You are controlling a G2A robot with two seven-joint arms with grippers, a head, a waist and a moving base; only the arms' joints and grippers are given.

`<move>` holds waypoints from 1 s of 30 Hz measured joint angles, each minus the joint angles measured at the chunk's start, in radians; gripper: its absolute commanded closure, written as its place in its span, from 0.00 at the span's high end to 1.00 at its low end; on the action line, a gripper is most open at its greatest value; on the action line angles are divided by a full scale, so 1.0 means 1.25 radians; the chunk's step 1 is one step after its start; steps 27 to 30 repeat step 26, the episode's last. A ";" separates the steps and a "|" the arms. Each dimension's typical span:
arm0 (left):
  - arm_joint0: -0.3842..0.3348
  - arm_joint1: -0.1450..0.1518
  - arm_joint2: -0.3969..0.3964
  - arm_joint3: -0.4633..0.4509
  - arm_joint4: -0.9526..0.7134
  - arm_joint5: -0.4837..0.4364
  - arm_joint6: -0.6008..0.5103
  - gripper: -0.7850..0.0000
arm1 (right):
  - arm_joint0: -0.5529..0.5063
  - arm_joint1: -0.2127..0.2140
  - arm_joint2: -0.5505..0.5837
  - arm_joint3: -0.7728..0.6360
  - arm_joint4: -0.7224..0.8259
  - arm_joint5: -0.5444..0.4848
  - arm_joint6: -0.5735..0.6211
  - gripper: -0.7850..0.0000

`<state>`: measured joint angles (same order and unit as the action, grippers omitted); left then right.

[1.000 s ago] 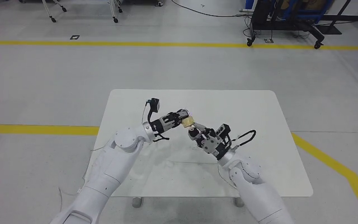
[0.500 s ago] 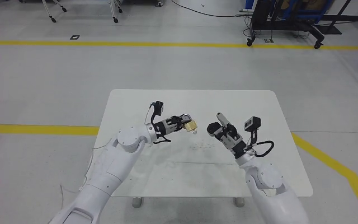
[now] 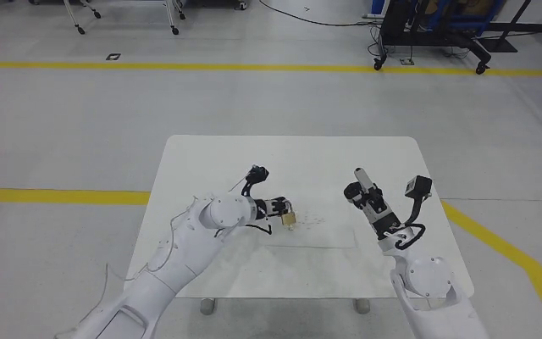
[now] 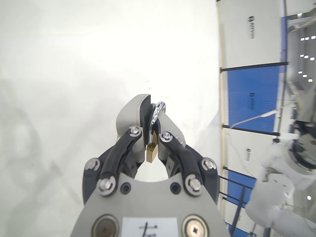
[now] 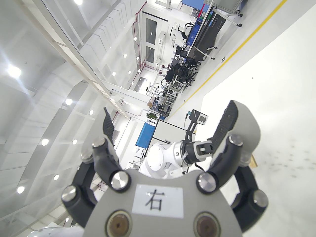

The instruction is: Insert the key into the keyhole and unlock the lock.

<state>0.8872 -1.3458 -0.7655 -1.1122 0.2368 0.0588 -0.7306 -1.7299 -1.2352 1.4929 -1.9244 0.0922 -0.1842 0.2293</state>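
Near table centre, small brass padlock with steel shackle [image 3: 289, 218] sits low over white table [image 3: 381, 161], shackle pinched tight in left gripper [image 4: 154, 108]. Right gripper [image 5: 169, 107] well apart, raised, fingers spread wide, empty. I'd hold padlock steady and line up squarely before any push.

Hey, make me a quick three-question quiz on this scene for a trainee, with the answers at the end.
1. True or false: the right pincer is open and empty.
2. What does the left pincer grip? A) a padlock B) a cup C) a pen
3. Fill the gap: the left pincer clamps the padlock by its silver ____.
Key: 1 true; 2 A; 3 shackle.
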 measured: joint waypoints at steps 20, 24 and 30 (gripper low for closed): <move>0.021 0.018 -0.082 -0.071 0.078 -0.133 0.154 1.00 | 0.011 -0.001 0.011 0.006 -0.036 -0.016 -0.040 1.00; 0.087 0.047 -0.116 -0.204 0.350 -0.084 0.342 1.00 | 0.022 0.000 0.068 -0.010 -0.061 -0.063 -0.107 1.00; 0.137 0.061 -0.137 -0.279 0.495 -0.042 0.430 1.00 | 0.027 0.001 0.107 -0.020 -0.079 -0.090 -0.150 1.00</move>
